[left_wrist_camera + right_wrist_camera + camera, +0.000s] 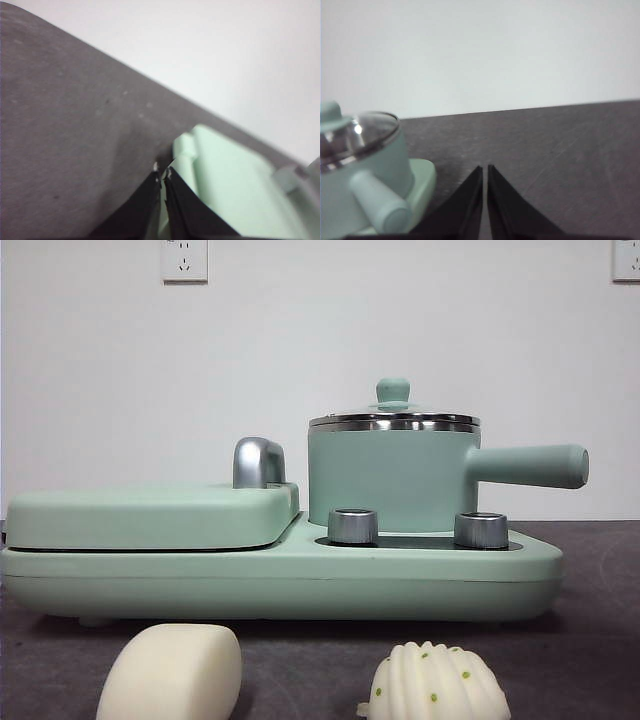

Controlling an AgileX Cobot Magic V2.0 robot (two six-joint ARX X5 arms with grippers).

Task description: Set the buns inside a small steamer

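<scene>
- The small steamer (392, 475) sits on the right half of a mint-green cooker base (280, 575), its glass lid (394, 416) on, its long handle (527, 466) pointing right.
- Two steel knobs (352, 526) stand in front of the pot; the flat griddle cover (150, 516) lies closed on the left half.
- Both buns lie on the dark table (600, 640) in front of the base: the smooth bun (172, 674) left, the ribbed bun (436, 684) right, apart.
- My left gripper (162, 175) is clenched and empty, above the cooker's edge.
- My right gripper (485, 170) is clenched and empty, beside the steamer's handle.
</scene>
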